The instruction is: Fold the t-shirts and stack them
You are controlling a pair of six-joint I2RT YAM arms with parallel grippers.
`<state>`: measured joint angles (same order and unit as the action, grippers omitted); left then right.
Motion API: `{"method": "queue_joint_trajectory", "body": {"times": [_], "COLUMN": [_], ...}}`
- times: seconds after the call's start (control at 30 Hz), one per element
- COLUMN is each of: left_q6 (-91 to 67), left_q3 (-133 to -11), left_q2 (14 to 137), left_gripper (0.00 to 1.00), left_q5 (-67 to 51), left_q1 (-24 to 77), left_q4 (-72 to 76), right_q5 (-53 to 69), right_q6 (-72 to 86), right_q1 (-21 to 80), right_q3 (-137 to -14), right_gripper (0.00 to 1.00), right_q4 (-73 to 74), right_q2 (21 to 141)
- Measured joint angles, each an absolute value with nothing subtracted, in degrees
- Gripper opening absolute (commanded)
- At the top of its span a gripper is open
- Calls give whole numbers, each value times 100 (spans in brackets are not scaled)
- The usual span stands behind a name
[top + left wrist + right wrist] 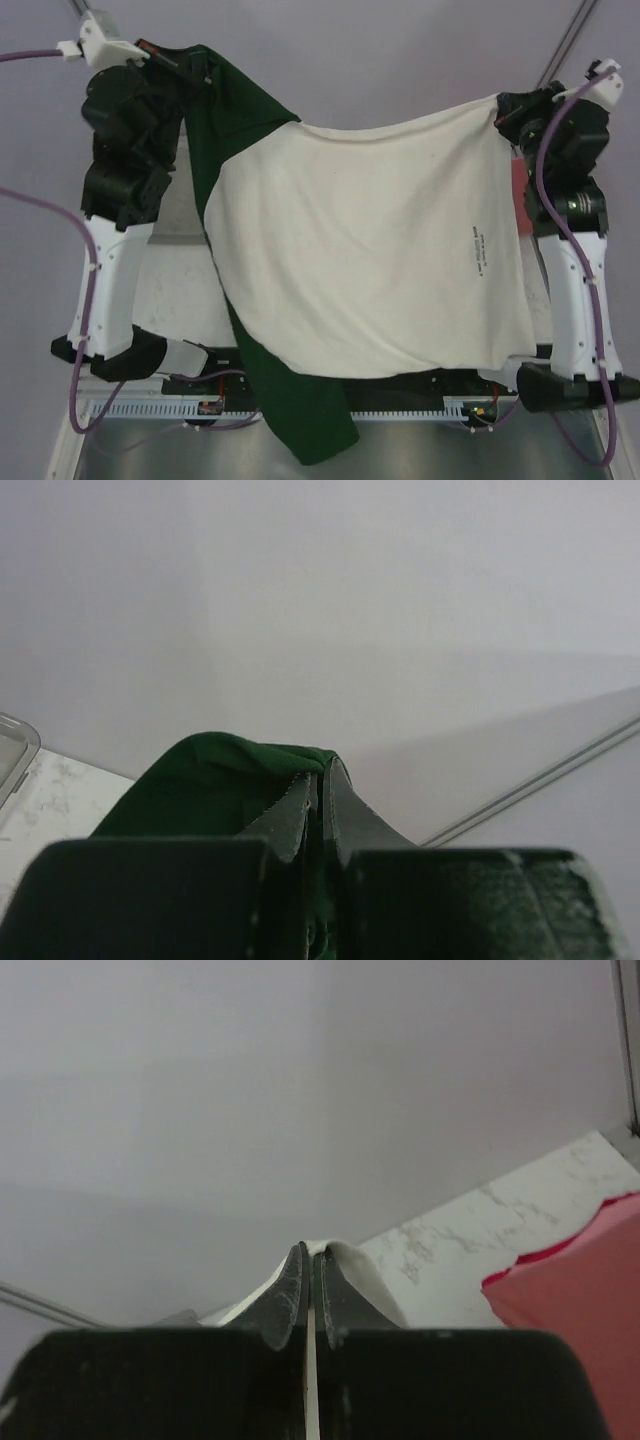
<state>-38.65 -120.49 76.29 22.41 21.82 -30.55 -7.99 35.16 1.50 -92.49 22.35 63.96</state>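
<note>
Between the two raised arms, the cream-white cloth t-shirt with dark green sleeves [370, 250] hangs spread like a sheet, its long axis running left to right from one tool to the other. The left gripper [188, 65] is clamped on dark green sleeve cloth at the far-left corner. The right gripper [505, 112] is pinched on a cream edge at the far-right corner, so each arm holds its own end and neither is nearer. The held top edge sags between them, and one green sleeve [300, 410] trails past the near edge of the white marbled table [165, 290]. The plain coral-red t-shirt [580, 1290] lies on the table just beside the right arm. Laying the shirt flat probably calls for lowering both ends together. Bare surface shows on the left, while the right side is crowded by the red cloth.
</note>
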Motion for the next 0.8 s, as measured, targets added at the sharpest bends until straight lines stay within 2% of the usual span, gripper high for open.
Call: {"method": "queue_joint_trajectory", "body": {"times": [0.2, 0.27, 0.4, 0.5, 0.63, 0.8], "left_q6": [-3693, -3688, -3607, -3634, -3760, -3776], "left_q3": [-12427, -12617, -13773, -13976, -13096, -10604], "left_q2": [8678, 8746, 9144, 9216, 9170, 8965], "left_gripper": [2, 2, 2, 2, 2, 2], "left_q5": [2091, 2086, 2091, 2049, 1813, 1728], "left_q1": [2185, 2189, 2167, 2034, 1627, 1448], "left_q4": [-2178, -1809, -1079, -528, -49, 403], "right_q5": [-731, -582, -82, 425, 1072, 1586], "right_q6": [3688, 3774, 4021, 4217, 4359, 4412], "right_q1": [71, -34, -397, -563, -602, -602], "right_q3": [-10307, -10807, -12042, -12315, -11406, -9682], "right_gripper": [0, 0, 0, 0, 0, 0], "right_q4": [2604, 2687, 2539, 2078, 1173, 676], "right_q2": [8230, 8523, 9017, 9142, 9153, 9496]}}
